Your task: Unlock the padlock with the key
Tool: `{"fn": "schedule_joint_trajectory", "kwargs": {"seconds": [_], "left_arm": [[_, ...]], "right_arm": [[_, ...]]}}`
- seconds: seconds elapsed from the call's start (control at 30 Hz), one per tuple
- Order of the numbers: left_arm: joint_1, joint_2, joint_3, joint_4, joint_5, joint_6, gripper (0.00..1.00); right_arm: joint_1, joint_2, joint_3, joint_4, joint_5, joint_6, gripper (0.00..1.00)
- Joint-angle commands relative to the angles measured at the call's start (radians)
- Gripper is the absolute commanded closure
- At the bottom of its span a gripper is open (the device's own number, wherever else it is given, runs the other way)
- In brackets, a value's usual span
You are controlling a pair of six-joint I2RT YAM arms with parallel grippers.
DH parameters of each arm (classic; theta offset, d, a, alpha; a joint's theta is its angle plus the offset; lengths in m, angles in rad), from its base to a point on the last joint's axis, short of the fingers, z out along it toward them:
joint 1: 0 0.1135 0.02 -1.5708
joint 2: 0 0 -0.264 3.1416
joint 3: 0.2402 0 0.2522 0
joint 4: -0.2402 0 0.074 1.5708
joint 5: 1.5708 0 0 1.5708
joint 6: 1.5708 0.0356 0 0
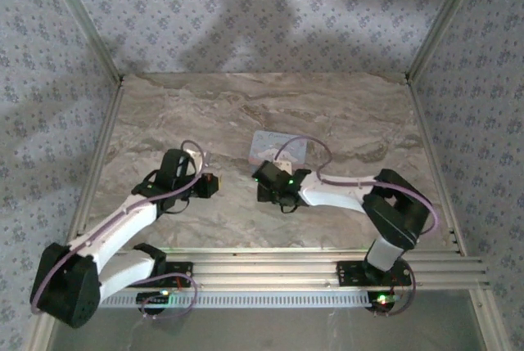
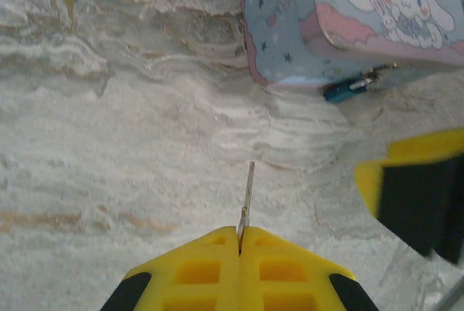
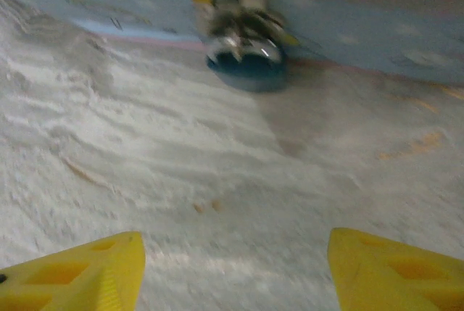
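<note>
Left claw: the left claw (image 2: 240,233), with yellow ribbed plastic fingers, is clenched on a thin silvery metal key (image 2: 249,191). The flat blade pokes out toward 12 o'clock over the desk.
Right claw: the right claw (image 3: 235,271) is released, its yellow wedge fingers wide apart with nothing between them, and it faces the padlock at 12 o'clock.
Padlock: a tiny bluish-and-dark metal padlock (image 3: 245,61) with a rounded, glossy body sits at the tin's lower edge by the clasp. It lies near 1 o'clock from the key tip, well apart from it.
Tin: a grey-blue rectangular tin with a cartoon lid (image 2: 290,28), smooth painted metal with rounded corners.
Desk: a beige marbled desk (image 2: 109,144), veined and matte.
Keyhole: too blurred to tell which way it faces.
Risk, key: the slender blade is pinched only at its end, so an off-line touch on the lock could pivot it or pull it from the fingers.
Risk, padlock: the lock is small and slick, so a nudge may swing it away rather than pin it.
Risk, tin: the tin looks light and could slide on the smooth desk if pushed.
Risk, claws: both claws aim at one small spot and may collide.
</note>
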Motion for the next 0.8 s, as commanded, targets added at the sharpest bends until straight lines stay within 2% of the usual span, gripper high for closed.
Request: {"fn": "schedule_joint_trajectory", "kwargs": {"seconds": [0.0, 0.33, 0.57, 0.63, 0.77], "left_arm": [[-0.009, -0.081, -0.043, -0.035, 0.021, -0.048, 1.00], [-0.015, -0.265, -0.125, -0.089, 0.048, -0.067, 1.00], [-0.015, -0.275, -0.146, -0.032, 0.122, -0.052, 1.00], [-0.015, -0.265, -0.142, -0.020, 0.133, -0.038, 1.00], [-0.015, -0.227, -0.121, 0.000, 0.150, -0.009, 1.00]], "right_arm": [[-0.026, 0.060, 0.065, 0.014, 0.055, 0.011, 0.33], [-0.083, 0.147, 0.153, 0.019, 0.139, -0.023, 0.40], [-0.087, 0.198, 0.185, -0.005, 0.214, -0.045, 0.44], [-0.089, 0.206, 0.190, -0.001, 0.218, -0.051, 0.49], [-0.087, 0.220, 0.201, 0.011, 0.209, -0.068, 0.68]]}}
